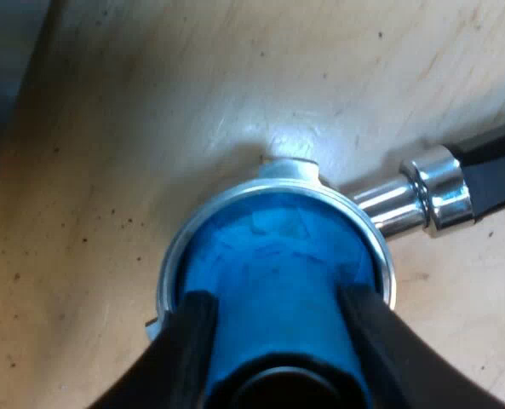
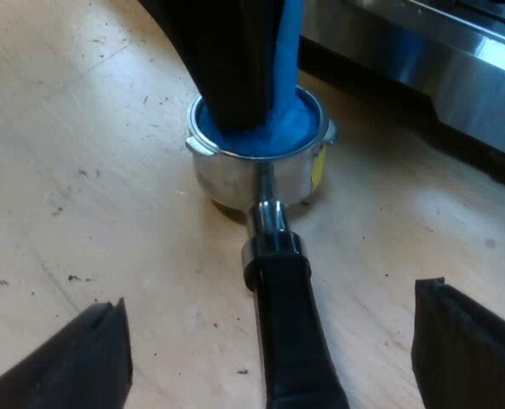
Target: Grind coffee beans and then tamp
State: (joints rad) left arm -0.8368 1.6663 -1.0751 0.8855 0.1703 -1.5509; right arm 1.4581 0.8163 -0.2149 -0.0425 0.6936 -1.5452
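Note:
The metal holder (image 1: 278, 192) rests on the wooden table, its dark handle (image 1: 495, 170) lying flat. A blue tamper (image 1: 273, 281) stands inside the holder's basket, and my left gripper (image 1: 278, 341) is shut on it, one black finger on each side. From the right wrist view the holder (image 2: 256, 175) sits a short way ahead with the blue tamper (image 2: 288, 102) pressed into it and the left arm's finger (image 2: 226, 60) along its side. My right gripper (image 2: 273, 349) is open, its fingers apart on either side of the holder's handle (image 2: 290, 332), not touching it.
The espresso machine's metal base (image 2: 439, 60) runs along the table just beyond the holder. Bare wooden tabletop (image 2: 73, 153) with small dark specks lies around the holder.

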